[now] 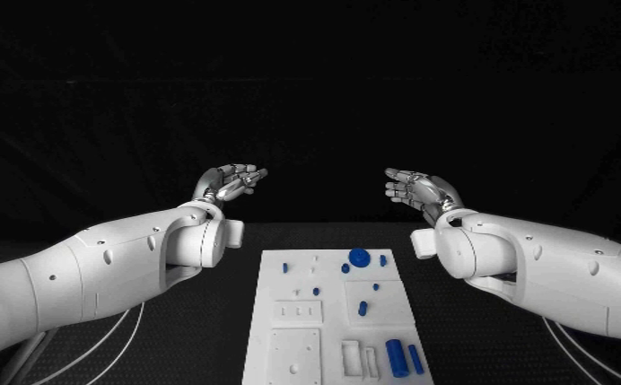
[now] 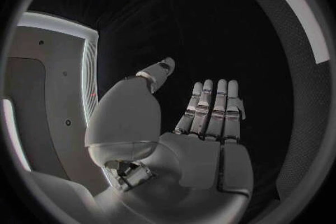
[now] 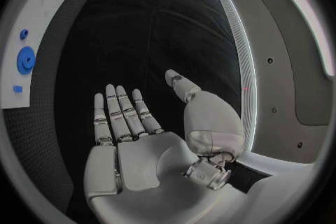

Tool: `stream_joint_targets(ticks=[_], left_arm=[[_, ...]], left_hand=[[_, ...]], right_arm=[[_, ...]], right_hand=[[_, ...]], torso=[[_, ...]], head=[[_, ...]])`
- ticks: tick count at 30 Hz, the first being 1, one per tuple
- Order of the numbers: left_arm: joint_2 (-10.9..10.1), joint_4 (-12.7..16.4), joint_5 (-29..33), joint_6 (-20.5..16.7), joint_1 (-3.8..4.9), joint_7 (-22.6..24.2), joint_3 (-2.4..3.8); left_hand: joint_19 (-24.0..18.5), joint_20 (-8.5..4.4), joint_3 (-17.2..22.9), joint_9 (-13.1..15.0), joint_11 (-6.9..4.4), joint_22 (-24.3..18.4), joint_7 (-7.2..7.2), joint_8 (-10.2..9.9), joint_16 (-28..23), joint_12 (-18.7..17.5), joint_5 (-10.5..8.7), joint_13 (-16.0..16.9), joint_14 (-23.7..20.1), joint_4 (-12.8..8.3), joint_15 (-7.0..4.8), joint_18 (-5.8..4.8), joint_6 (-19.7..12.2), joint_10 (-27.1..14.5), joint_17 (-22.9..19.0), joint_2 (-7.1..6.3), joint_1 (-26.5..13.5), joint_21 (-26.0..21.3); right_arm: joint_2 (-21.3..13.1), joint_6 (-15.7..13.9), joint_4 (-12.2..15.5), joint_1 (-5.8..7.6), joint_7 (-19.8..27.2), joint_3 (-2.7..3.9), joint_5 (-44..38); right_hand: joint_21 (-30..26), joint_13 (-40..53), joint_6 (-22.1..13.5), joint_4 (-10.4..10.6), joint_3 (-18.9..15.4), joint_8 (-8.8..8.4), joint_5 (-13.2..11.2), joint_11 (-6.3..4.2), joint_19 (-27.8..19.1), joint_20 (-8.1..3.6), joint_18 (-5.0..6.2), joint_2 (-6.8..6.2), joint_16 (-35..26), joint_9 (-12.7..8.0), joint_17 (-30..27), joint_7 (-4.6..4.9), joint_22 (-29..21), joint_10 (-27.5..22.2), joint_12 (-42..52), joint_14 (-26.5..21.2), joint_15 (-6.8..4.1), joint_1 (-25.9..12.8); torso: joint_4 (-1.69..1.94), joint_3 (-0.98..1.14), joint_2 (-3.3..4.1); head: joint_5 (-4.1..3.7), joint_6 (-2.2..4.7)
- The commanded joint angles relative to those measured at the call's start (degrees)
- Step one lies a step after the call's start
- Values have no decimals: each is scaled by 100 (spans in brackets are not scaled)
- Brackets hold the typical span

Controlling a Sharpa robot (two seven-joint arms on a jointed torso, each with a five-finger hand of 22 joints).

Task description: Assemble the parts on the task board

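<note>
Head view: the task board (image 1: 287, 313) is seen at lower centre, blue parts (image 1: 359, 258) scattered on it; the left hand (image 1: 231, 181) and right hand (image 1: 416, 188) are raised above and beyond it, fingers spread, nothing held, nothing between. Left wrist view: the board is glimpsed at upper right, well apart from the empty palm. Right wrist view: the board is glimpsed at the left edge, the palm is open and empty
</note>
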Motion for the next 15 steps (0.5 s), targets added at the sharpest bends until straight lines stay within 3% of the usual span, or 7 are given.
stream_joint_targets(ticks=[1,3,8,9,13,15], left_arm=[[55,-140,-234,558,92,-531,-54],[64,-168,-241,577,112,-554,-69],[64,-168,-241,578,112,-554,-69],[32,-104,-261,825,100,-620,-70],[-6,-67,-400,957,79,-630,-72],[-34,-34,-458,980,71,-620,-73]], left_hand=[[19,-4,17,8,5,148,9,19,7,16,11,4,22,5,9,-89,19,25,9,1,37,26],[19,-3,15,10,7,148,14,20,9,16,10,4,24,11,11,-89,20,24,11,2,37,29],[80,-35,-5,27,37,148,60,29,59,30,7,10,105,23,21,-89,32,57,45,36,72,81],[96,-45,-12,31,42,147,69,32,70,34,7,12,124,17,20,-89,39,68,52,40,86,93],[298,-124,-97,73,137,142,189,97,209,115,4,46,382,-106,5,-72,188,293,121,108,210,215],[527,-165,-153,102,177,143,252,159,382,216,25,84,736,-211,-18,16,347,543,197,173,277,335]], right_arm=[[2,1123,-168,140,-857,-92,-199],[2,1269,-245,213,-982,-145,-217],[1,1419,-324,288,-1109,-200,-235],[111,1304,-625,274,-1165,-201,-2019],[175,1301,-764,258,-1214,-200,-3144],[209,1322,-824,251,-1219,-200,-3645]], right_hand=[[31,22,148,-100,154,91,65,70,114,33,143,-14,95,84,76,489,310,211,45,175,79,247],[61,34,223,-219,194,143,90,129,213,26,181,-46,152,98,107,549,337,328,78,270,156,389],[111,69,527,-384,268,320,81,112,435,17,271,-121,306,154,183,522,340,667,180,543,158,636],[127,72,597,-420,287,354,83,89,506,17,300,-145,344,162,200,507,334,742,199,615,141,692],[209,90,980,-535,371,512,71,-68,914,31,469,-229,536,188,288,444,295,1194,308,1007,-16,945],[275,119,1209,-560,427,600,60,-170,1161,35,571,-252,672,205,362,416,276,1472,396,1278,-132,1055]], torso=[[0,0,0],[0,0,0],[0,0,0],[1,-10,-3],[3,-15,-4],[5,-15,-3]], head=[[0,-1],[0,-1],[0,-1],[65,-103],[69,-101],[78,-113]])
